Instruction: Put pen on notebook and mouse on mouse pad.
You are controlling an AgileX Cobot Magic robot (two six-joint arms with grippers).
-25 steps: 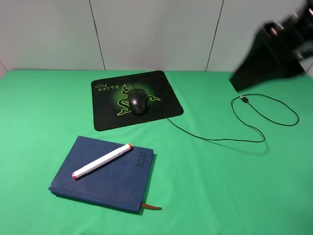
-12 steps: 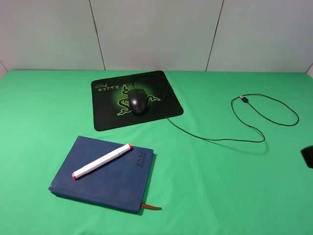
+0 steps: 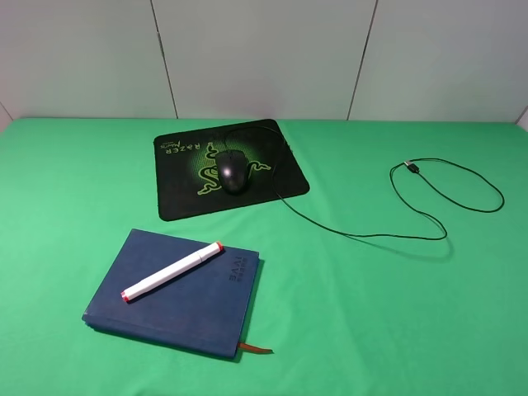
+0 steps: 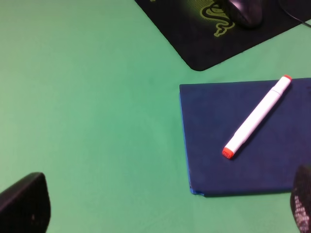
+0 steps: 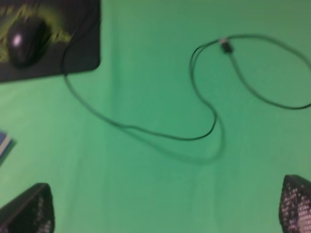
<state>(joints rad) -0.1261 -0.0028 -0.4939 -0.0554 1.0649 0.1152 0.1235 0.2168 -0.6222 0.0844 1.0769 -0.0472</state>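
Resting on matte blue notebook (image 3: 173, 294) – smooth white cylindrical pen (image 3: 172, 271)

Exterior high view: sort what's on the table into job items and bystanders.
Job items: pen, resting on the notebook; mouse, resting on the mouse pad.

Bystanders: the notebook, the mouse pad and the green table cover; the looping cable belongs to the mouse.
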